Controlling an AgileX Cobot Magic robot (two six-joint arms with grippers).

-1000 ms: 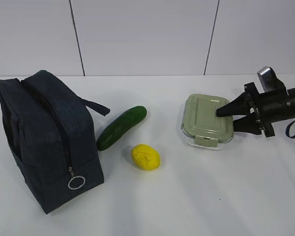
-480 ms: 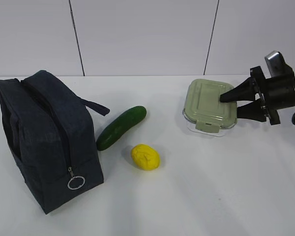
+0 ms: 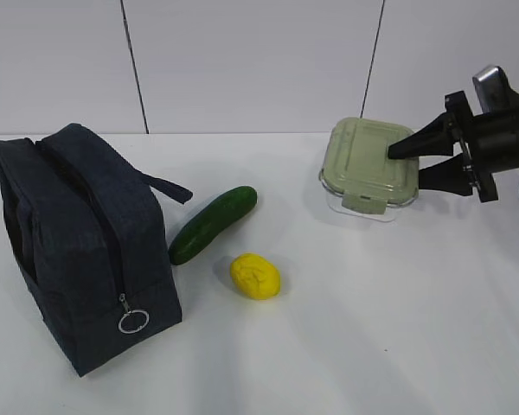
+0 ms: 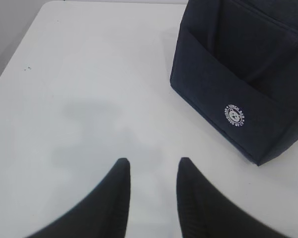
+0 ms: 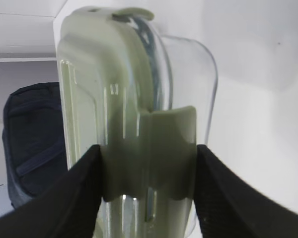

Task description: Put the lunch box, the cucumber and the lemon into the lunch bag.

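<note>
Nothing bagged yet. Right gripper (image 3: 404, 161) holds lunch box (image 3: 369, 166), well right of lunch bag (image 3: 78, 242); cucumber (image 3: 212, 224) and lemon (image 3: 254, 276) remain beside bag. Left gripper (image 4: 153, 171) narrowly open, empty.

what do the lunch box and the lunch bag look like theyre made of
Lunch box: clear, glossy base, probably plastic or glass, since the table shows through it; matte pale green lid, likely plastic.
Lunch bag: dark navy woven-looking fabric, matte, with soft creases.

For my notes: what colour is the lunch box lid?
Pale green lunch box lid, clearest in the exterior view.
</note>
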